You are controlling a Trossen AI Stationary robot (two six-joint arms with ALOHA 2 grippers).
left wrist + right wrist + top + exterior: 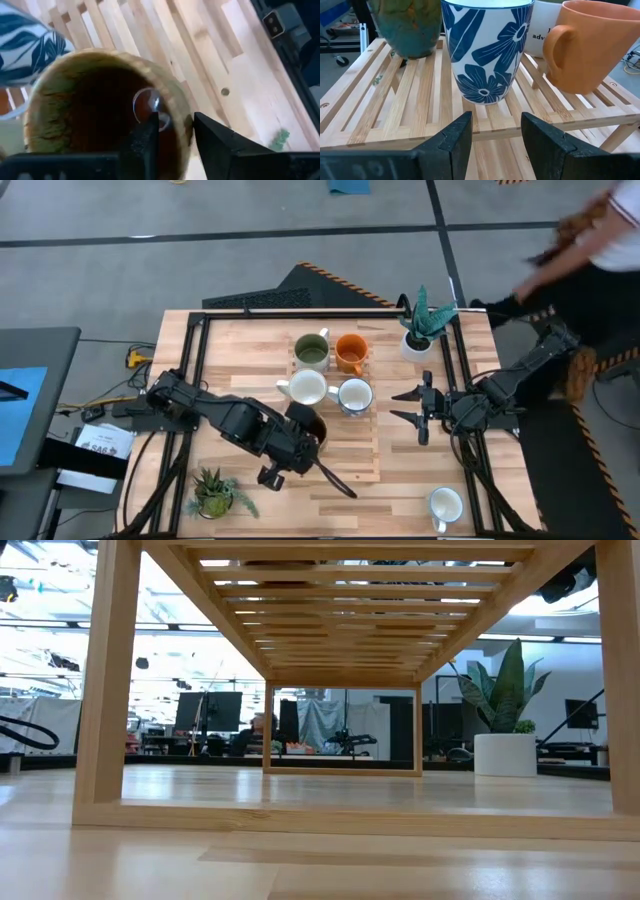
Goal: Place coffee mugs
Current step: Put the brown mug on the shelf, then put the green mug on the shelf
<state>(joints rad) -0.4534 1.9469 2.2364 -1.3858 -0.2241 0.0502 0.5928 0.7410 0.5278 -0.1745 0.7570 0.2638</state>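
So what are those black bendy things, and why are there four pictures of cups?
They are two robot arms with pinchers, putting mugs on a wooden rack. One picture looks down from above, one peeks along the table, two come from cameras on the arms' wrists. The left gripper straddles the rim of the dark brown mug, one finger inside, jaws parted. The right gripper waits open, facing the blue-flowered mug. An orange mug, green mug and two plants sit nearby.

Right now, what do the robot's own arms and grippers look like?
Both arms are dark, jointed, chunky segments. The left gripper and right gripper each end in two black, wedge-shaped fingers. Dark cables trail off the table's edge by the left arm's base.
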